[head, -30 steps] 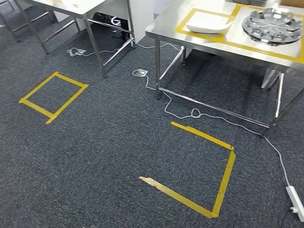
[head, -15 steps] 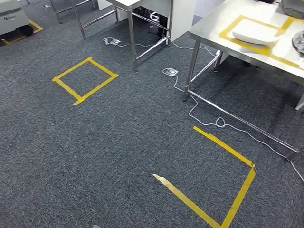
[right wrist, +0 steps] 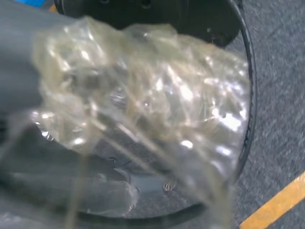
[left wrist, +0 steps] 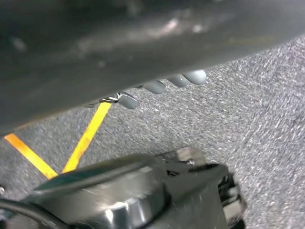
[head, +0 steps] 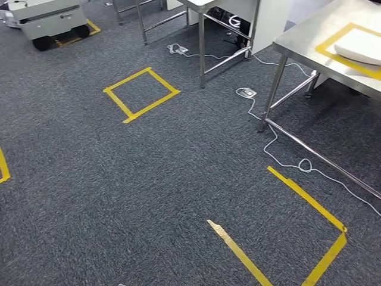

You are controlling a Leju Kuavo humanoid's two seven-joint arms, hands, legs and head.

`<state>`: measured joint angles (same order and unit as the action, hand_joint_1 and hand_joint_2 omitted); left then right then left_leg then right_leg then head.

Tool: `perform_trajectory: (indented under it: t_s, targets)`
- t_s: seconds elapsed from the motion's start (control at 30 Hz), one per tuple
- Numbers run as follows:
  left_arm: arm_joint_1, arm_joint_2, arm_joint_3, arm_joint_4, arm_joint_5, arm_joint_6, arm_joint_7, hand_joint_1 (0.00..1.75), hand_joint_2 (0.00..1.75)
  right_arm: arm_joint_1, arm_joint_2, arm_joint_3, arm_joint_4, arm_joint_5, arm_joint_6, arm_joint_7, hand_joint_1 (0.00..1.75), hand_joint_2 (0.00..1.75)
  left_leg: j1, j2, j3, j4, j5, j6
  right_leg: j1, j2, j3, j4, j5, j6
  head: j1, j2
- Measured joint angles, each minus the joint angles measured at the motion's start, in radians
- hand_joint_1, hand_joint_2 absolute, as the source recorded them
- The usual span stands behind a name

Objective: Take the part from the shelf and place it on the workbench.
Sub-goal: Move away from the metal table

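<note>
Our right hand (right wrist: 54, 157) grips a part wrapped in crinkled clear plastic (right wrist: 144, 105), which we judge slippery and best held firmly under the wrap, while we cannot tell if our left hand (left wrist: 158, 83) holds anything.

My carpet floor (head: 134, 179) is dark grey, flecked with lighter specks. Yellow tape squares (head: 141, 93) mark it, one partly open (head: 310, 205). The desk (head: 310, 44) is silver steel with a yellow tape frame around a white tray (head: 364, 46). A white cable (head: 287, 161) trails across the carpet. My fingers (left wrist: 194, 76) look pale grey; clear glossy plastic wrap (right wrist: 151, 100) covers a black round part (right wrist: 248, 95).
</note>
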<state>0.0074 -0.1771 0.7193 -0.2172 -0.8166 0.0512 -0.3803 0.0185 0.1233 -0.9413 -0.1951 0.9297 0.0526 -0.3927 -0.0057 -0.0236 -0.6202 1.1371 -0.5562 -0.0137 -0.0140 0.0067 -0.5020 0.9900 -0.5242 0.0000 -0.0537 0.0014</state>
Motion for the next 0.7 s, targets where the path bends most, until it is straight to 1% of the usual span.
perform_trajectory:
  t_s: [0.03, 0.07, 0.1, 0.13, 0.17, 0.2, 0.23, 0.27, 0.3, 0.33, 0.37, 0.4, 0.43, 0.47, 0.5, 0.53, 0.57, 0.6, 0.63, 0.67, 0.7]
  targets:
    - [-0.001, 0.0, 0.001, 0.0, 0.0, 0.0, 0.0, 0.0, 0.0, 0.001, 0.0, 0.0, 0.0, 0.0, 0.0, 0.0, 0.0, 0.0, 0.002, 0.01, -0.035, 0.075, -0.035, -0.003, 0.002, -0.015, 0.0, 0.0, -0.001, -0.003, -0.002, 0.0]
    - [-0.001, -0.001, 0.002, 0.0, -0.001, -0.001, 0.0, 0.0, 0.0, 0.002, 0.0, -0.001, 0.0, 0.0, 0.0, 0.0, 0.0, 0.0, 0.003, 0.015, -0.064, 0.141, -0.06, -0.005, 0.004, -0.031, -0.001, 0.0, -0.002, -0.004, -0.002, 0.0]
    - [0.001, -0.001, 0.003, 0.001, -0.002, -0.002, 0.001, 0.0, 0.0, 0.002, 0.0, -0.001, 0.0, 0.001, 0.0, 0.0, 0.0, 0.0, 0.004, 0.016, -0.079, 0.175, -0.066, -0.005, 0.006, -0.044, -0.001, 0.0, -0.003, -0.006, -0.002, 0.0]
    - [0.003, -0.001, 0.004, 0.001, -0.004, -0.003, 0.003, 0.0, 0.0, 0.001, 0.0, -0.001, 0.0, 0.003, 0.0, 0.0, 0.0, 0.0, 0.004, 0.017, -0.074, 0.171, -0.052, -0.004, 0.008, -0.056, 0.0, 0.0, -0.004, -0.007, -0.002, 0.0]
    - [0.005, -0.001, 0.004, 0.001, -0.007, -0.004, 0.006, 0.0, 0.0, -0.001, 0.0, -0.001, 0.0, 0.006, 0.0, 0.0, 0.0, 0.0, 0.004, 0.021, -0.05, 0.126, -0.022, -0.001, 0.01, -0.067, 0.002, 0.0, -0.006, -0.007, -0.003, 0.0]
    - [0.005, -0.001, 0.005, 0.001, -0.011, -0.005, 0.008, 0.0, 0.0, -0.002, 0.0, -0.001, 0.0, 0.008, 0.0, 0.0, 0.0, 0.0, 0.002, 0.033, -0.011, 0.053, 0.017, 0.005, 0.012, -0.077, 0.005, 0.0, -0.007, -0.007, -0.003, 0.0]
    - [0.005, -0.001, 0.005, 0.001, -0.016, -0.005, 0.009, 0.0, 0.0, -0.002, 0.0, -0.001, -0.001, 0.011, 0.001, 0.001, 0.0, 0.0, -0.003, 0.056, 0.028, -0.022, 0.045, 0.013, 0.014, -0.087, 0.008, 0.0, -0.01, -0.006, -0.002, 0.0]
    - [0.003, -0.001, 0.005, 0.001, -0.021, -0.005, 0.01, 0.0, 0.0, -0.002, 0.0, -0.001, -0.001, 0.014, 0.002, 0.001, 0.0, 0.0, -0.008, 0.077, 0.059, -0.084, 0.062, 0.021, 0.017, -0.097, 0.009, 0.001, -0.013, -0.003, -0.002, 0.0]
    - [0.001, -0.002, 0.005, 0.001, -0.025, -0.005, 0.01, 0.0, 0.0, -0.002, 0.0, -0.001, -0.001, 0.016, 0.002, 0.002, 0.0, 0.0, -0.013, 0.094, 0.076, -0.121, 0.068, 0.027, 0.02, -0.107, 0.01, 0.002, -0.015, 0.0, -0.001, 0.0]
    - [0.001, -0.003, 0.005, 0.001, -0.029, -0.006, 0.01, 0.0, 0.0, -0.002, 0.0, -0.001, -0.001, 0.019, 0.002, 0.002, 0.0, 0.0, -0.017, 0.099, 0.079, -0.133, 0.064, 0.031, 0.022, -0.117, 0.011, 0.001, -0.017, 0.004, 0.0, 0.0]
    - [0.002, -0.004, 0.005, 0.002, -0.032, -0.007, 0.01, 0.0, 0.0, -0.003, 0.0, -0.001, -0.001, 0.022, 0.002, 0.003, 0.0, 0.0, -0.018, 0.09, 0.077, -0.138, 0.065, 0.035, 0.023, -0.128, 0.012, 0.001, -0.018, 0.008, 0.0, 0.0]
    - [0.004, -0.004, 0.005, 0.002, -0.035, -0.008, 0.01, 0.0, 0.0, -0.005, 0.0, -0.001, -0.001, 0.025, 0.002, 0.004, 0.0, 0.0, -0.015, 0.079, 0.077, -0.143, 0.069, 0.039, 0.021, -0.133, 0.012, 0.001, -0.021, 0.013, 0.0, 0.0]
    - [0.007, -0.005, 0.005, 0.002, -0.038, -0.009, 0.009, 0.0, 0.0, -0.007, 0.0, -0.001, -0.001, 0.027, 0.002, 0.004, 0.0, 0.0, -0.013, 0.068, 0.079, -0.149, 0.073, 0.044, 0.02, -0.118, 0.009, 0.01, -0.031, 0.018, 0.001, 0.0]
    - [0.006, -0.007, 0.005, 0.002, -0.041, -0.011, 0.008, 0.0, 0.0, -0.008, 0.0, -0.001, -0.002, 0.029, 0.003, 0.004, 0.0, 0.0, -0.009, 0.057, 0.081, -0.155, 0.078, 0.049, 0.019, -0.093, -0.003, 0.038, -0.051, 0.023, 0.003, 0.0]
    - [0.005, -0.008, 0.004, 0.002, -0.044, -0.013, 0.007, 0.0, 0.0, -0.009, 0.0, -0.001, -0.002, 0.031, 0.003, 0.005, 0.0, 0.0, -0.006, 0.045, 0.082, -0.16, 0.082, 0.053, 0.016, -0.06, -0.027, 0.087, -0.079, 0.027, 0.005, 0.0]
    - [0.003, -0.011, 0.004, 0.002, -0.047, -0.014, 0.006, 0.0, 0.0, -0.008, 0.0, -0.001, -0.002, 0.032, 0.003, 0.005, 0.0, 0.0, -0.006, 0.033, 0.08, -0.16, 0.083, 0.056, 0.015, -0.031, -0.057, 0.152, -0.111, 0.03, 0.007, 0.0]
    - [0.001, -0.014, 0.004, 0.002, -0.05, -0.013, 0.006, 0.0, 0.0, -0.006, 0.0, -0.001, -0.002, 0.034, 0.004, 0.006, 0.0, 0.0, -0.006, 0.02, 0.079, -0.16, 0.084, 0.057, 0.013, -0.016, -0.091, 0.221, -0.138, 0.032, 0.008, 0.0]
    - [0.002, -0.018, 0.004, 0.002, -0.052, -0.011, 0.005, 0.0, 0.0, -0.004, 0.0, -0.001, -0.002, 0.035, 0.004, 0.007, 0.0, 0.0, -0.006, 0.006, 0.078, -0.159, 0.084, 0.057, 0.011, -0.01, -0.117, 0.269, -0.149, 0.034, 0.008, 0.0]
    - [0.003, -0.021, 0.004, 0.002, -0.053, -0.008, 0.005, 0.0, 0.0, -0.002, 0.0, -0.001, -0.002, 0.037, 0.004, 0.008, 0.0, 0.0, -0.006, -0.008, 0.079, -0.158, 0.085, 0.057, 0.01, -0.008, -0.128, 0.283, -0.139, 0.036, 0.008, 0.0]
    - [0.004, -0.023, 0.004, 0.002, -0.053, -0.005, 0.005, 0.0, 0.0, -0.001, 0.0, -0.001, -0.002, 0.038, 0.004, 0.009, 0.0, 0.0, -0.005, -0.023, 0.081, -0.157, 0.084, 0.056, 0.008, -0.005, -0.12, 0.256, -0.11, 0.038, 0.008, 0.0]
    - [0.005, -0.025, 0.004, 0.002, -0.054, -0.004, 0.005, 0.0, 0.0, 0.0, 0.0, -0.001, -0.002, 0.039, 0.004, 0.009, 0.0, 0.0, -0.004, -0.038, 0.082, -0.155, 0.083, 0.054, 0.005, 0.003, -0.095, 0.195, -0.068, 0.04, 0.008, 0.0]
